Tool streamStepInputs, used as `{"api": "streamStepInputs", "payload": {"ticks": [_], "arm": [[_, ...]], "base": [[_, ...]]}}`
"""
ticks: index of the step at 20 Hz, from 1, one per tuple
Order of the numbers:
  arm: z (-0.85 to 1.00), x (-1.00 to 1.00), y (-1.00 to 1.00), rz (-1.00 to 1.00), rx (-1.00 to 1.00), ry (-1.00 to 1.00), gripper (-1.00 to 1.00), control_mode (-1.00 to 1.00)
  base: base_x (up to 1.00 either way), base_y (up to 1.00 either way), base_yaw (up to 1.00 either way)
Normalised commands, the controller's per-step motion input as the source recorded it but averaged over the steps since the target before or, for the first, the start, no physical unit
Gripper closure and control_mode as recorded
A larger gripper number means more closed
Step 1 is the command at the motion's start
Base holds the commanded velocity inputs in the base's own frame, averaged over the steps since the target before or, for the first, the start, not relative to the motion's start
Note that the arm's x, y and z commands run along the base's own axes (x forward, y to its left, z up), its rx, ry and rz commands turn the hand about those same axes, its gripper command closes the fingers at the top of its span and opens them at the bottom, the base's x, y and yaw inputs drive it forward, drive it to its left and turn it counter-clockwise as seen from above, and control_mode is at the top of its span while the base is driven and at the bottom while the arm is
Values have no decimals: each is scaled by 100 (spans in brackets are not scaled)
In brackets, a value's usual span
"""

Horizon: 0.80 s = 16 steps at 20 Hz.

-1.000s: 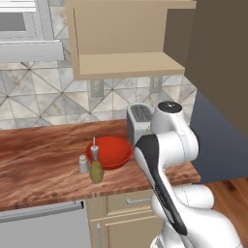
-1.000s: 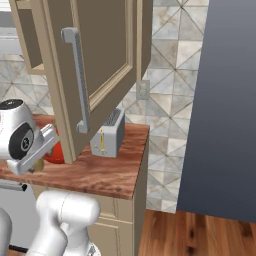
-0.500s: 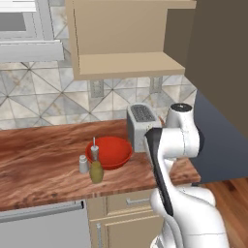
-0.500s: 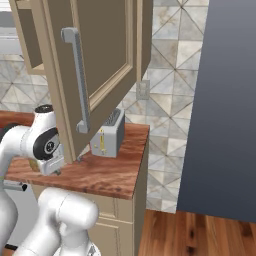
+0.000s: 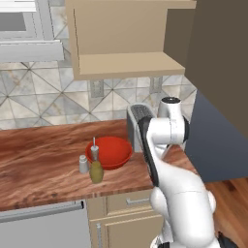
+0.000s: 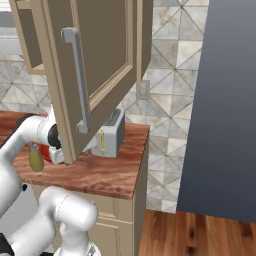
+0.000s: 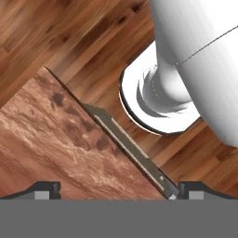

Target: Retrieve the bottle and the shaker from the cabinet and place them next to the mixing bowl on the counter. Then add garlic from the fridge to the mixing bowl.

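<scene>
The glossy red mixing bowl [image 5: 109,151] sits on the reddish-brown counter [image 5: 43,164]. Just in front of it stand the olive-yellow bottle [image 5: 96,167] and, to its left, the small grey shaker [image 5: 84,164]; the bottle [image 6: 36,160] also shows at the left of the right base view. The open cabinet [image 5: 121,63] holds a bare shelf. My gripper [image 7: 120,190] is open with nothing between its fingertips [image 7: 44,189], looking down over the counter's right corner [image 7: 69,139] and the wooden floor. The fridge is out of view. The garlic is out of view.
A silver toaster [image 5: 138,121] stands behind my arm [image 5: 164,131] near the counter's right end. The swung-open cabinet door [image 6: 95,65] with its grey handle hangs over the counter, close above my arm. A dishwasher front [image 5: 43,227] sits below the counter at left.
My arm has shifted a little, staying near the counter's right end. The bottle, shaker and bowl have stayed where they were.
</scene>
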Motion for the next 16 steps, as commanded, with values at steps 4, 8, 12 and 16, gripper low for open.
{"api": "streamStepInputs", "payload": {"ticks": [4, 8, 12, 16], "arm": [[0, 43, 0, -4, 0, 0, -100, -100], [0, 36, 2, 0, 0, -14, -100, -100], [0, 0, 25, 0, -10, -47, -100, -100], [3, -31, 44, 1, -10, -43, -100, -100]], "base": [[0, 0, 0], [0, 0, 0], [0, 0, 0], [0, 0, 0]]}}
